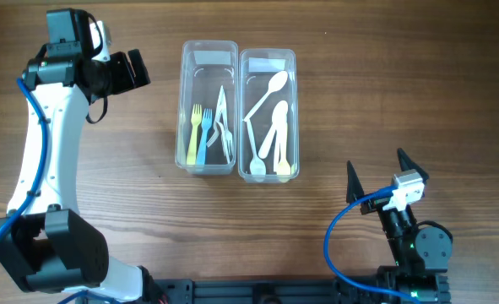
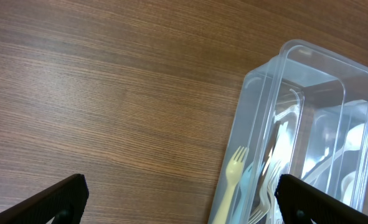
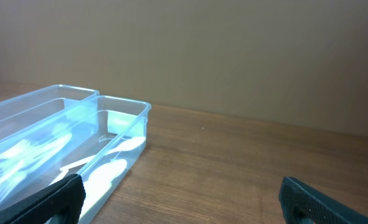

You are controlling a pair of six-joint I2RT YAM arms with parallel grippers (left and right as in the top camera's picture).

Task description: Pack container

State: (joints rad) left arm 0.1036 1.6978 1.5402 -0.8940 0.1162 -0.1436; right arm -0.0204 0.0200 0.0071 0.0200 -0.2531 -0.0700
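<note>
Two clear plastic containers stand side by side at the table's middle. The left container [image 1: 208, 52] holds several forks: yellow, blue and white ones [image 1: 208, 128]. The right container [image 1: 267, 59] holds several white and pale spoons [image 1: 272, 127]. My left gripper [image 1: 133, 70] is open and empty, raised left of the containers; its wrist view shows the fork container [image 2: 296, 124] at right, by the right fingertip. My right gripper [image 1: 376, 173] is open and empty near the front right; its wrist view shows both containers [image 3: 118, 118] at left.
Bare wooden table [image 1: 384, 93] surrounds the containers. The left arm's white link [image 1: 38, 143] runs down the left side. A blue cable [image 1: 338, 245] loops by the right arm's base.
</note>
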